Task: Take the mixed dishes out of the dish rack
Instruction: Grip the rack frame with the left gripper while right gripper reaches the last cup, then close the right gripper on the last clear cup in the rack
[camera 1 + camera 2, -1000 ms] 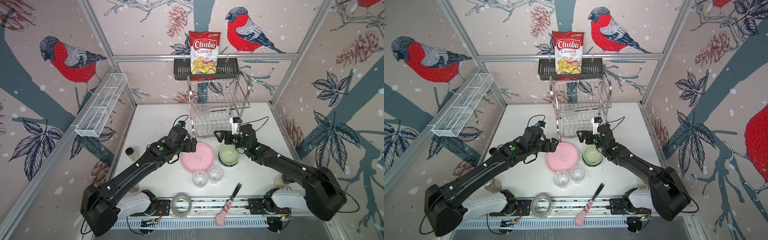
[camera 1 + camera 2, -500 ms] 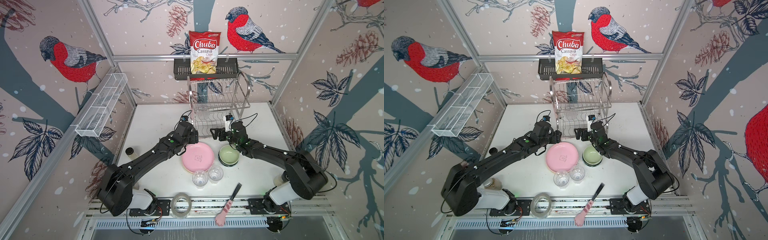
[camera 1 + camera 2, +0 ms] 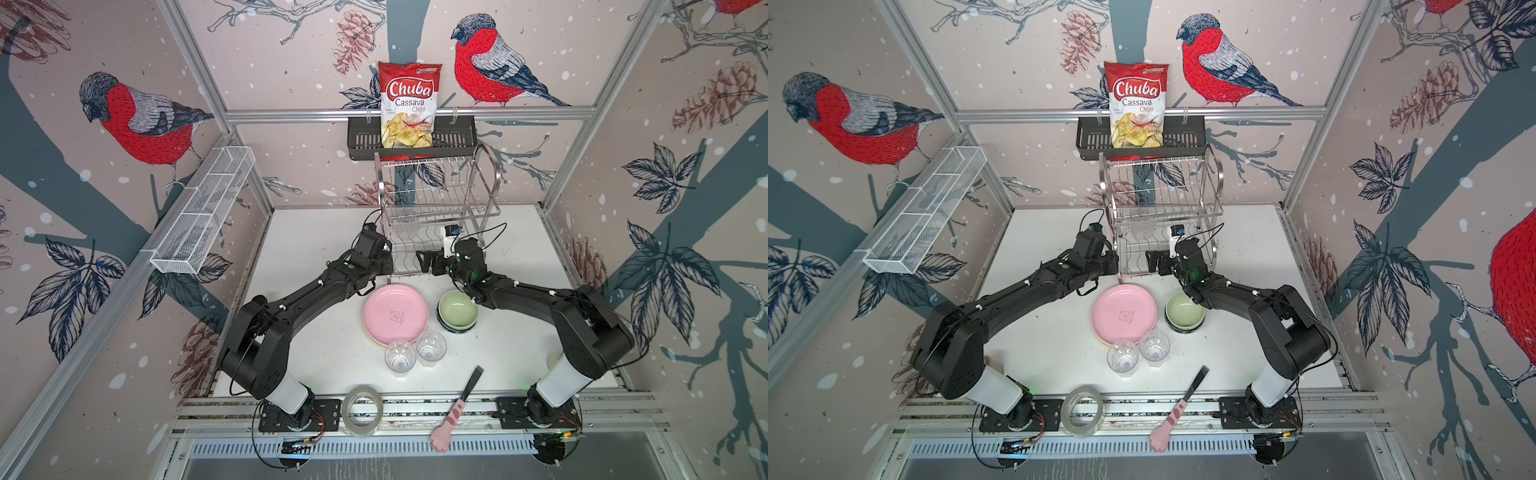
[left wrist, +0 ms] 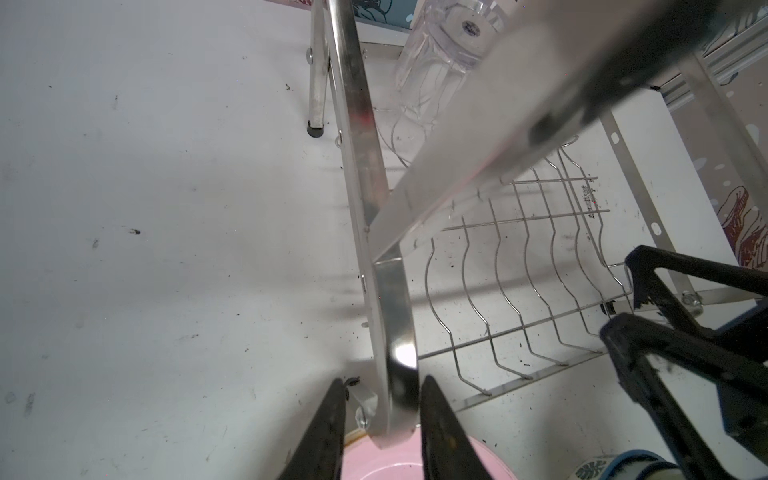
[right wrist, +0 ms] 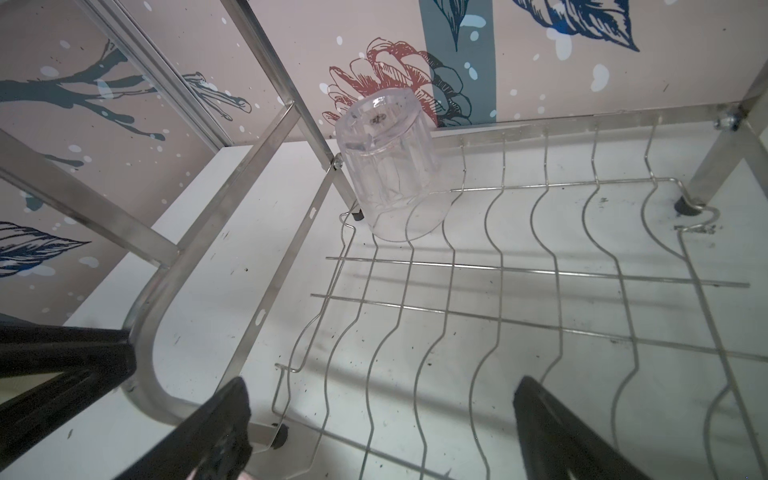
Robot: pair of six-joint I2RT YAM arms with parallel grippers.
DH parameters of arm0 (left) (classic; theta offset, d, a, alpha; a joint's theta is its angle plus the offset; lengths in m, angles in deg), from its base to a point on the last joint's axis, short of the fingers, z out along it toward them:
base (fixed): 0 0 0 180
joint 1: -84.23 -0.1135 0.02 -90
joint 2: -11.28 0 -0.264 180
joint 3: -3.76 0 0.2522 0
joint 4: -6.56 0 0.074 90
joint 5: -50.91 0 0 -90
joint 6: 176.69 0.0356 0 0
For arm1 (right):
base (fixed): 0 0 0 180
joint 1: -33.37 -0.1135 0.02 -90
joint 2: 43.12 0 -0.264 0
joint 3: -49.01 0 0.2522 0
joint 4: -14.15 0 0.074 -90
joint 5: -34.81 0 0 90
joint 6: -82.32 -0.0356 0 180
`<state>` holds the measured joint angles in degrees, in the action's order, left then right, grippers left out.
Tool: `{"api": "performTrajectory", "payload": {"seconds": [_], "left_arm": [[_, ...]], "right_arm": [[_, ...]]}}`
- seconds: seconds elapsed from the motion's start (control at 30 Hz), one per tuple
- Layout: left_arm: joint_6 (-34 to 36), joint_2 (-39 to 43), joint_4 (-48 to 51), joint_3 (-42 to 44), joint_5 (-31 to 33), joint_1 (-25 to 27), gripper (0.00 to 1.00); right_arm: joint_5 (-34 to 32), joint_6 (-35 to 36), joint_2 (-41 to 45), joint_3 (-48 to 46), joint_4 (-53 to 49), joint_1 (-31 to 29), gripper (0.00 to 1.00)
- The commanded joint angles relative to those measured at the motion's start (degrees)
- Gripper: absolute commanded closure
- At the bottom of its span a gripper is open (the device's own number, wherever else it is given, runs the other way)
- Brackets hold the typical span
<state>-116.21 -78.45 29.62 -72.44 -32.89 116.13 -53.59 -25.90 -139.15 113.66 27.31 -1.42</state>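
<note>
The dish rack [image 3: 436, 195] [image 3: 1158, 195] stands at the back of the table. One clear glass [image 5: 390, 178] [image 4: 436, 62] stands upside down in the far left corner of its lower shelf. My left gripper [image 4: 384, 380] [image 3: 388, 266] is closing on the rack's left front steel band, its fingers [image 4: 432, 415] flanking it. My right gripper [image 5: 380, 380] [image 3: 424, 262] hangs wide open at the lower shelf's front edge, holding nothing. On the table lie a pink plate [image 3: 395, 313] on a stack, stacked bowls with a pale green bowl [image 3: 457, 311] on top, and two glasses [image 3: 400, 355] [image 3: 431, 347].
A tape roll [image 3: 363, 409] and a pink-handled tool [image 3: 457, 407] lie at the table's front edge. A chips bag [image 3: 409, 108] sits in the black basket above the rack. A white mesh tray [image 3: 203, 216] hangs on the left wall.
My left gripper has moved up to the rack's left front band and begun to close round it. My right gripper has moved closer to the lower shelf and stayed open.
</note>
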Motion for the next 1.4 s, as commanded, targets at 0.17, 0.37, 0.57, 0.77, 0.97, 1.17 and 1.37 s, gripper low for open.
{"api": "performTrajectory", "payload": {"seconds": [0.17,0.37,0.57,0.77,0.97,1.17,1.37], "left_arm": [[1.8,-1.6,-1.8,-1.2,-0.6,-0.5,0.76],[2.6,-2.7,-0.6,-2.9,-1.2,-0.5,0.84],[3.2,-3.6,2.0,-4.7,-3.3,-0.5,0.86],[3.5,-3.0,2.6,-4.2,-5.0,-0.6,0.86],[3.7,-2.8,3.0,-3.9,-6.0,-0.5,0.86],[3.8,-2.8,3.0,-3.8,-7.0,-0.5,0.86],[4.4,-2.8,3.3,-4.0,-8.3,-0.5,0.87]], "right_arm": [[-0.8,0.9,-3.8,3.4,2.0,-0.5,0.01],[-2.5,2.0,-6.4,5.7,1.6,-1.0,0.01],[-3.5,3.2,-9.8,8.7,0.6,-1.1,0.01],[-5.1,5.7,-14.1,12.6,0.2,-1.3,0.01],[-5.3,7.7,-19.2,18.4,-1.4,-1.3,0.01],[-7.3,10.5,-23.9,24.3,-2.8,-1.3,0.01],[-9.9,12.8,-28.6,30.0,-4.2,-1.2,0.01]]}}
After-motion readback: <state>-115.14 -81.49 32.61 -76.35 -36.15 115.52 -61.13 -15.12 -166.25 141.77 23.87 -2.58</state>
